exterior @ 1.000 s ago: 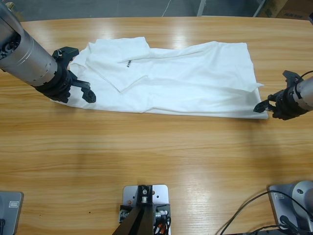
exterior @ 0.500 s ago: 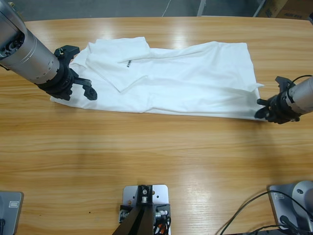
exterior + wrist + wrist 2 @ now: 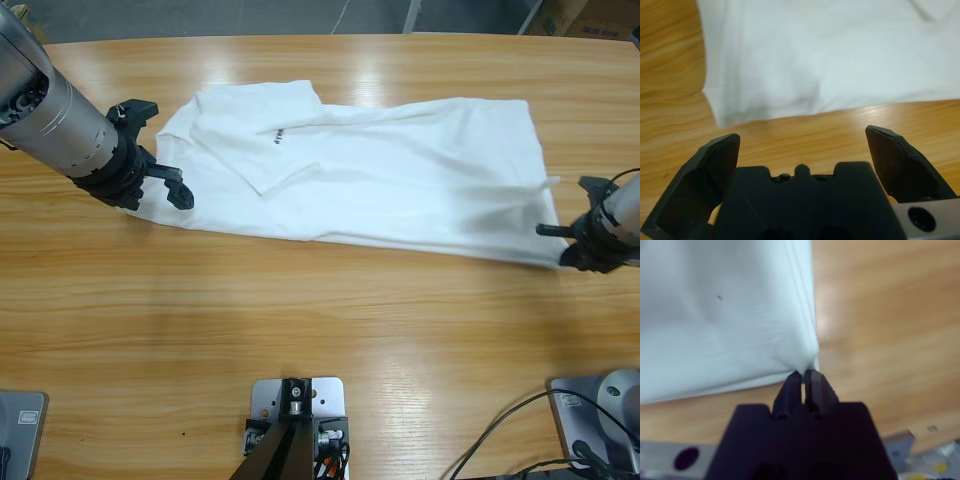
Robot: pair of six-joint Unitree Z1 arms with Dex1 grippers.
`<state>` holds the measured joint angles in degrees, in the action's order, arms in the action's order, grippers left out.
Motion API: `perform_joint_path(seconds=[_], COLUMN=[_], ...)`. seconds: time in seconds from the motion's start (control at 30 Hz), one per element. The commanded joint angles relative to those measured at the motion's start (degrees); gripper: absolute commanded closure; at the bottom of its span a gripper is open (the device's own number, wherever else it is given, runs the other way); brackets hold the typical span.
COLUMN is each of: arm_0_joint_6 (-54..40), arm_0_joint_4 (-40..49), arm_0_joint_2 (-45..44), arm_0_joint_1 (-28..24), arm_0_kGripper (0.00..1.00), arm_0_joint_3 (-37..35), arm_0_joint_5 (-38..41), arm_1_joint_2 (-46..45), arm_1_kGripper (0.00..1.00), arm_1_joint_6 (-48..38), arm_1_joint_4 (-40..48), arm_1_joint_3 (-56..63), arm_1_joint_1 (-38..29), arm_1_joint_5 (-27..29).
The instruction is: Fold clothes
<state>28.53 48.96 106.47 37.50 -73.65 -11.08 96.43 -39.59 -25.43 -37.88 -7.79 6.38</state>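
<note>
White T-shirt stretched across a wooden table between two robot grippers.

High view: the white T-shirt point(image 3: 370, 175) lies lengthwise on the far half of the wooden table point(image 3: 300, 330), folded along its length, with a tiny line of dark print point(image 3: 281, 135) near its neck end. The left gripper point(image 3: 160, 160) sits at the shirt's neck end, jaws spread just short of the edge. The right gripper point(image 3: 568, 245) is at the opposite corner, at the hem. Left wrist view: the left gripper point(image 3: 802, 145) has its two black jaws wide apart over bare wood, just short of the shirt's rounded edge point(image 3: 830, 55), touching nothing. Right wrist view: the right gripper point(image 3: 802, 376) has its jaws pressed together, pinching the hemmed corner of the shirt point(image 3: 720, 315).
</note>
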Motion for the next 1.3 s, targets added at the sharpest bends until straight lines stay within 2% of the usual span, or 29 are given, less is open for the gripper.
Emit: perform_joint_path(seconds=[0.03, 0.07, 0.2, 0.27, 0.3, 0.37, 0.47, 0.5, 0.57, 0.7, 0.77, 0.8, 0.9, 1.03, 1.17, 1.3], arm_0_joint_6=[0.81, 0.94, 1.55, 1.50, 1.11, 0.27, -0.44, -0.65, -1.09, -1.46, -1.33, -1.24, -1.02, -0.98, -0.89, -0.84], arm_0_joint_4=[-0.54, -0.54, -1.63, -2.75, -3.14, -3.35, -3.26, -3.23, -3.17, -2.82, -2.77, -2.73, -2.73, -2.80, -2.80, -2.82], arm_0_joint_2=[-1.97, -2.23, -2.32, -1.49, -0.76, 0.02, -0.46, -0.81, -1.46, -3.06, -3.41, -3.46, -3.29, -3.01, -2.81, -2.50], arm_0_joint_1=[-0.41, -0.41, -0.41, -0.41, -0.41, -0.41, -0.40, -0.36, -0.38, -0.34, -0.40, -0.38, -0.34, -0.36, -0.34, -0.36], arm_0_kGripper=[0.027, 0.027, 0.029, 0.041, 0.041, 0.041, 0.041, 0.041, 0.041, 0.041, 0.041, 0.041, 0.041, 0.041, 0.041, 0.041], arm_0_joint_3=[4.04, 4.22, 3.97, 3.22, 2.32, 0.78, 0.23, 0.49, 1.51, 2.16, 2.20, 2.20, 2.29, 2.22, 2.29, 2.46], arm_0_joint_5=[0.00, 0.00, 0.11, 0.72, 1.29, 2.01, 2.03, 2.03, 2.03, 2.03, 2.03, 2.03, 2.04, 2.11, 2.11, 2.11], arm_1_joint_2=[2.73, 1.24, -7.36, -10.37, -10.38, -6.90, -3.25, -2.42, 0.88, 6.56, 8.41, 9.20, 10.89, 12.13, 12.87, 11.64], arm_1_kGripper=[0.069, 0.006, 0.000, 0.000, 0.002, 0.014, 0.062, 0.106, 0.153, 0.152, 0.183, 0.231, 0.300, 0.325, 0.478, 0.494], arm_1_joint_6=[-1.46, -1.46, -0.61, 1.15, 4.35, 16.02, 33.02, 37.90, 44.67, 54.90, 57.06, 57.59, 58.33, 58.93, 59.01, 59.01], arm_1_joint_4=[-10.32, -10.73, -14.10, -11.24, -7.77, -3.01, -1.78, -1.55, -0.25, 4.34, 4.34, 4.34, 4.51, 4.86, 4.76, 3.55], arm_1_joint_3=[-4.78, -5.01, -7.05, -7.31, -7.19, -7.75, -10.42, -11.42, -12.60, -14.01, -15.40, -15.77, -16.65, -17.56, -17.42, -17.26], arm_1_joint_1=[0.76, 0.77, -1.18, -3.50, -5.33, -9.39, -10.69, -11.04, -11.11, -9.70, -7.07, -5.80, -3.39, -2.22, -2.18, -2.20], arm_1_joint_5=[1.97, 2.28, 8.80, 9.23, 8.36, 7.63, 6.99, 5.85, 2.30, 0.10, -1.85, -2.69, -2.90, -3.13, -4.68, -5.49])
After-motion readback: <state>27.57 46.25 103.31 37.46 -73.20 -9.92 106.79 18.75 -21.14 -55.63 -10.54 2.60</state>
